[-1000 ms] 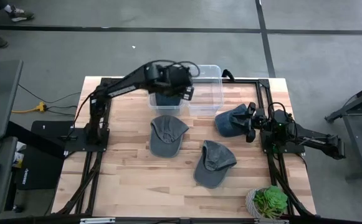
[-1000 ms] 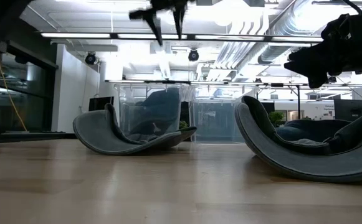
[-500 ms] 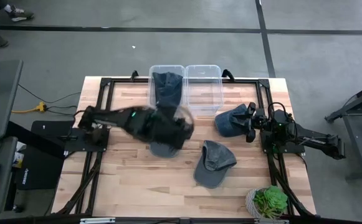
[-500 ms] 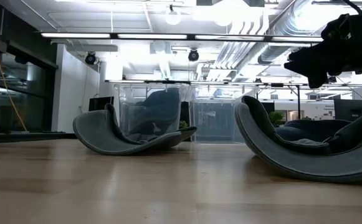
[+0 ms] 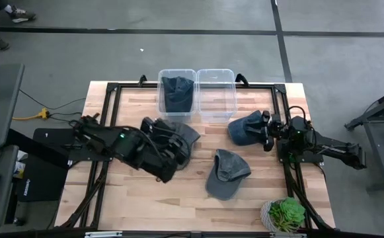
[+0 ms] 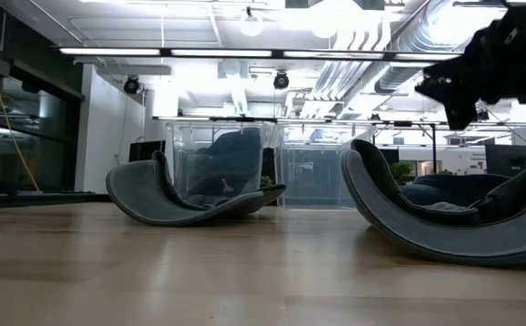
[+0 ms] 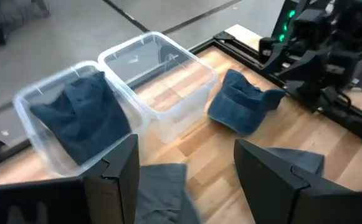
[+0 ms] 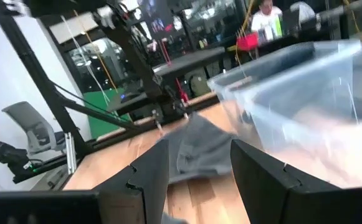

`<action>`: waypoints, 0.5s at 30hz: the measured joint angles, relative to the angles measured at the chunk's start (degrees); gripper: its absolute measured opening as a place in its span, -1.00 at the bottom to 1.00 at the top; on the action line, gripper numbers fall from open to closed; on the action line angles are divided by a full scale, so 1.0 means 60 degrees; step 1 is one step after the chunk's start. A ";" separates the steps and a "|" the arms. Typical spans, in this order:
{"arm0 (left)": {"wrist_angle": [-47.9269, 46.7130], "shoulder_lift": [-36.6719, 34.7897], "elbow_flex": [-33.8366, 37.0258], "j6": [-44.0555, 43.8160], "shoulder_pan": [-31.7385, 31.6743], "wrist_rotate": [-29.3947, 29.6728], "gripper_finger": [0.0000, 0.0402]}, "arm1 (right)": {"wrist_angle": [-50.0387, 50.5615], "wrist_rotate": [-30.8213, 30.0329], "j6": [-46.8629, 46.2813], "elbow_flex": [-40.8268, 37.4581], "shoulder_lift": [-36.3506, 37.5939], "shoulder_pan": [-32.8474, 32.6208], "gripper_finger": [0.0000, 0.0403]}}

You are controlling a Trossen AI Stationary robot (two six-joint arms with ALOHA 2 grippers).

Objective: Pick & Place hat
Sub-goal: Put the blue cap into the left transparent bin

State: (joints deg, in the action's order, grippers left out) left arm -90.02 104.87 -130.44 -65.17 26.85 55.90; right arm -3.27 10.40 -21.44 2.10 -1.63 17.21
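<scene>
Soft grey fabric hats on pale wood-plank table point(image 5: 132, 198): one hat point(image 5: 176, 93) crumpled inside left clear plastic bin point(image 5: 162, 78); left gripper point(image 7: 184, 171) spread empty above flat hat point(image 5: 185, 134); right gripper point(image 8: 196, 165) parted beside folded hat point(image 5: 246, 127); potted plant point(image 5: 285, 214) at corner.

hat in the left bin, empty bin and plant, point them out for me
hat in the left bin point(image 5: 177, 92), high view, middle of the folded cloth
empty bin point(image 5: 216, 96), high view, bare floor
plant point(image 5: 287, 213), high view, green leaves
</scene>
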 joint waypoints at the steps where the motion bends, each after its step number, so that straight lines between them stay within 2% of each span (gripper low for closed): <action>1: -0.0006 -0.0185 0.0131 0.0202 -0.0013 0.0012 0.02 | 0.0008 -0.0013 0.0158 0.0172 0.0000 -0.0003 -0.18; 4: 0.0008 -0.0713 0.0693 0.0762 -0.0214 0.0025 0.02 | 0.0373 -0.0344 0.0875 0.0977 -0.0173 -0.0003 -0.18; 10: 0.0738 -0.2316 0.2722 0.1404 -0.0557 -0.0054 0.02 | 0.3167 -0.1249 0.1906 0.3473 -0.1720 0.0003 -0.18; 12: 0.1652 -0.2984 0.3733 0.1954 -0.0575 -0.0269 0.02 | 0.4443 -0.1549 0.2085 0.4511 -0.2544 0.0004 -0.18; 15: 0.4362 -0.4018 0.5445 0.3486 -0.0927 -0.0859 0.02 | 0.6543 -0.2076 0.2413 0.6204 -0.3834 0.0004 -0.18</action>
State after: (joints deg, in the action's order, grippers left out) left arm -63.85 80.76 -97.77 -44.25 21.29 50.75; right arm 35.99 -2.06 -6.97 39.32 -24.63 17.23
